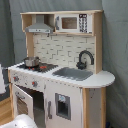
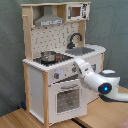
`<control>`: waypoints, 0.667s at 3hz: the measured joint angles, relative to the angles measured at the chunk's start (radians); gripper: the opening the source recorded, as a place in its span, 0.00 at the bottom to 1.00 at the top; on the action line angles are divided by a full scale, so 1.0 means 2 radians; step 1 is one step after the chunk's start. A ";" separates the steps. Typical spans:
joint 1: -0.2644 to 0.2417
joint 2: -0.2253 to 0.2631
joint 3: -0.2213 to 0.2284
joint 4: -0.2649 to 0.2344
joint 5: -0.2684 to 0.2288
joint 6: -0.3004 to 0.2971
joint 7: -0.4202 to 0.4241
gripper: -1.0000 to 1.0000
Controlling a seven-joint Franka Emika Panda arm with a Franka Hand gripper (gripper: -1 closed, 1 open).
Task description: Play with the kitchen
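The kitchen (image 1: 60, 75) is a tall white and light-wood toy with a grey hood (image 1: 39, 26), a microwave (image 1: 70, 22), a black faucet (image 1: 85, 59), a sink (image 1: 74, 73) and a pot (image 1: 31, 61) on the stovetop. In the second exterior view the white arm (image 2: 97, 82) reaches in from the right. Its gripper (image 2: 77, 62) is at the front edge of the counter, just above the windowed oven door (image 2: 67, 99) and beside the knobs (image 2: 57, 75). In the first exterior view the gripper shows at the left edge and a white piece of the arm (image 1: 21, 120) at the bottom left, below the oven door (image 1: 22, 101), which looks ajar.
The kitchen stands on a wooden floor (image 2: 20, 119) in front of a grey curtain (image 2: 10, 60). The arm's joint with a blue light (image 2: 105, 88) hangs in front of the kitchen's lower right cupboard in the second exterior view.
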 joint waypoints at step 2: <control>0.022 0.018 -0.051 -0.005 0.002 -0.008 -0.121 1.00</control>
